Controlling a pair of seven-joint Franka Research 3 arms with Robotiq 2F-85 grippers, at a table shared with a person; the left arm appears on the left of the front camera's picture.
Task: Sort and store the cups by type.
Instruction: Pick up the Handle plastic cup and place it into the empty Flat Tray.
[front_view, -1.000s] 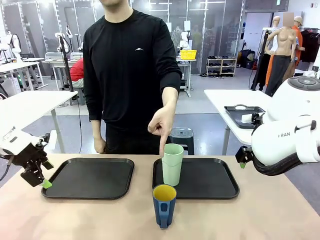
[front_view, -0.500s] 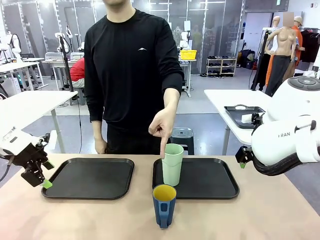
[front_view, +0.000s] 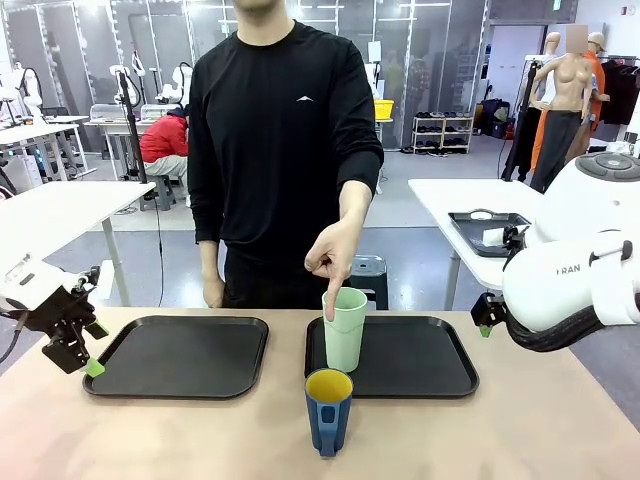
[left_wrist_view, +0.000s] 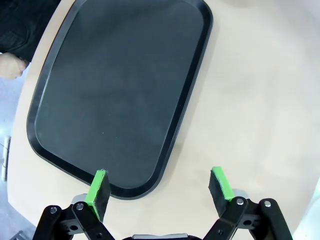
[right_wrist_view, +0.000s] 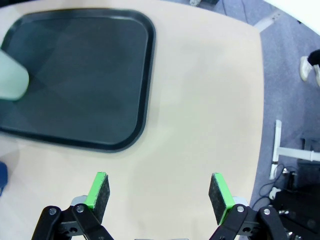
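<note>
Person's hand (front_view: 333, 255) dropped to the tumbler (front_view: 345, 330), well apart from right pincer (right_wrist_view: 159, 182).

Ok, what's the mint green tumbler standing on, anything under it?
The mint tumbler stands upright on the black tray on the robot's right side, near that tray's left edge. The patch of tray beneath its base is covered, so anything there cannot be seen.

Bright, even indoor light washes the worktop (front_view: 560, 430), shadows soft; wrist views bend at the edges, where the mint-green tumbler (right_wrist_view: 10, 77) blurs.
</note>
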